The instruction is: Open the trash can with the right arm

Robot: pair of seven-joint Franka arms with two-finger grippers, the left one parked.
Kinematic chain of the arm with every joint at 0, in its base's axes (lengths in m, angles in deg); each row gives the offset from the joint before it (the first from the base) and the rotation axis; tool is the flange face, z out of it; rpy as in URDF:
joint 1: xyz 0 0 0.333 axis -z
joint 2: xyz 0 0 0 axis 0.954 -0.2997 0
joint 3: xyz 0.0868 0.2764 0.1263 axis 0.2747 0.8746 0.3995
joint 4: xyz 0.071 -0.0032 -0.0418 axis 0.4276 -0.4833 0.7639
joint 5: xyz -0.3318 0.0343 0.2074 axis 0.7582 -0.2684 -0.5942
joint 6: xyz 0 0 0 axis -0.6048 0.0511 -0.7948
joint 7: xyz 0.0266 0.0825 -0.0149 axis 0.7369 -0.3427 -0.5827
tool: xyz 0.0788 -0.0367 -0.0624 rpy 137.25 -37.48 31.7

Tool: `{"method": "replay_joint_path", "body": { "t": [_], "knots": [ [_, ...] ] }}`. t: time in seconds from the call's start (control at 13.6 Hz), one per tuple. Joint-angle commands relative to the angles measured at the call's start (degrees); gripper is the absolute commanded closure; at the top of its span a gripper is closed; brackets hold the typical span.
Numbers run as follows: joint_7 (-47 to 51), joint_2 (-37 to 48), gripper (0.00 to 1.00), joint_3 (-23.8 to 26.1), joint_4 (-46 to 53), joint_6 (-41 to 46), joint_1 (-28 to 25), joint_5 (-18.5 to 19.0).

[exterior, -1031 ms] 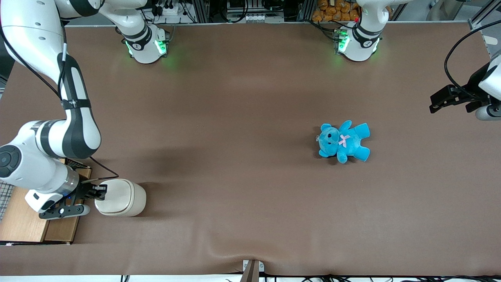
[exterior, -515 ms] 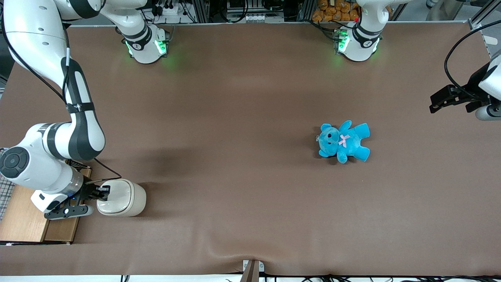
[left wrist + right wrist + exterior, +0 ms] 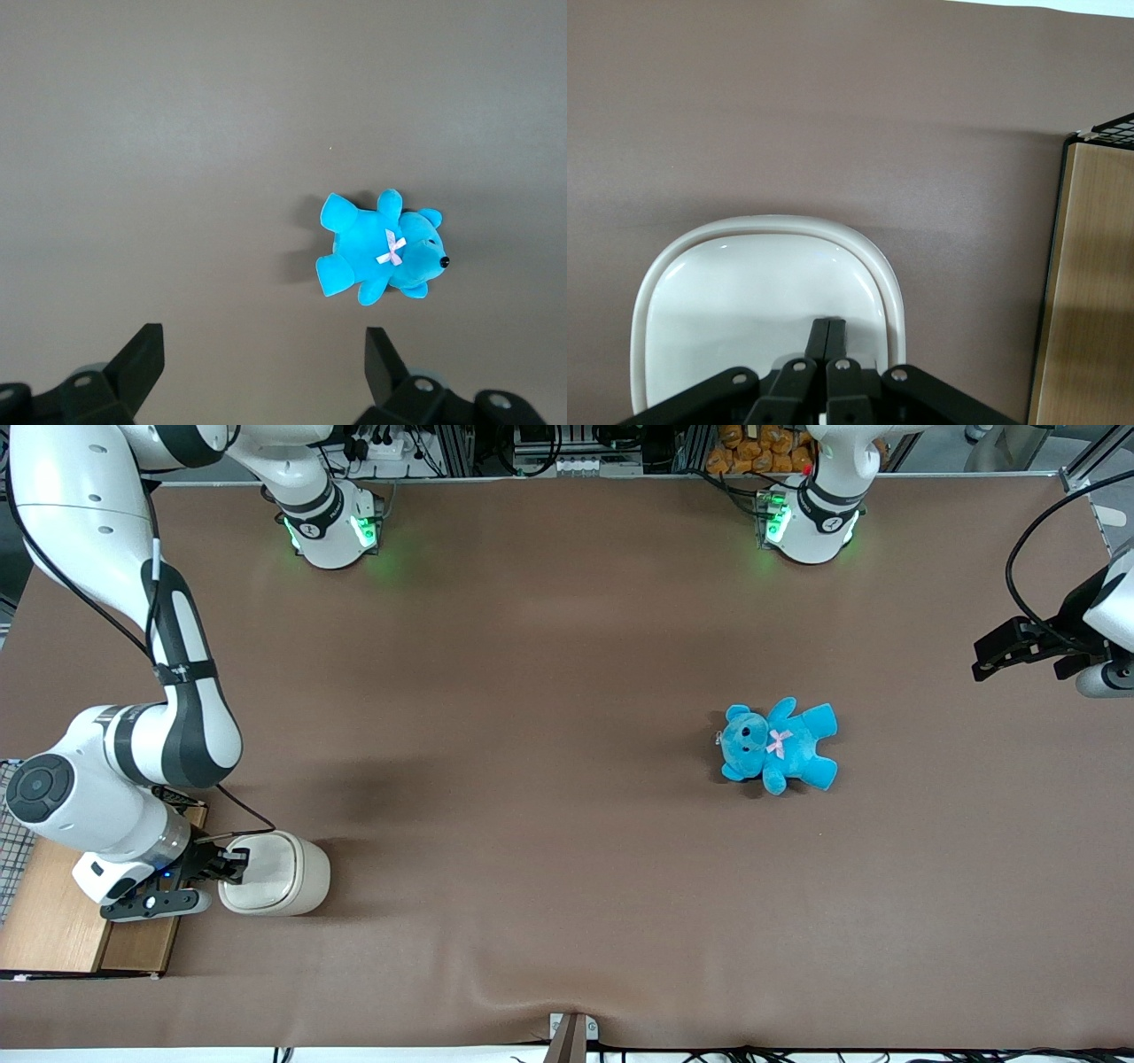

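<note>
Brown cloth covers the whole table (image 3: pixel 532 691) I am working over, and it wrinkles at the edge nearest the front camera. My right arm (image 3: pixel 168 682) reaches down at the working arm's end of the table, its upper links running out of the front view. A wooden box (image 3: pixel 53 912) with wire mesh sits at that end too; the arm's wrist covers much of it, and the wrist view shows only one wood edge of it (image 3: pixel 1090 283) and a scrap of mesh.

Just beside the box stands the trash can (image 3: pixel 275 872), cream-white, its flat lid down on the body. From the wrist I see its lid (image 3: pixel 757 310), though the edge nearest the camera is cut off by the black finger linkage. The gripper (image 3: pixel 827 336) is over that lid edge, fingertips pressed together with no gap between them; I cannot tell whether they touch the lid. In the front view the gripper (image 3: pixel 232 864) overlaps the can's rim on the box side.

Well apart, toward the parked arm's end, a blue teddy (image 3: pixel 778 746) lies flat on the cloth.
</note>
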Motion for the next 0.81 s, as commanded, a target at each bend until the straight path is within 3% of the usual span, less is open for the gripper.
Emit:
{"method": "replay_joint_path", "body": {
  "t": [0.0, 0.22, 0.59, 0.66, 0.74],
  "knots": [
    [-0.6, -0.2, 1.00, 0.5, -1.2, -1.7, 0.4, 0.7],
    [0.2, 0.5, 1.00, 0.5, -0.1, 0.2, -0.2, 0.3],
    [0.2, 1.0, 1.00, 0.8, 6.6, 11.8, -0.1, -0.2],
    [0.3, 1.6, 0.93, 0.8, 7.6, 14.1, -0.2, -0.2],
    [0.2, 2.2, 0.78, 0.9, 8.4, 16.5, -0.2, -0.2]
  ]
}}
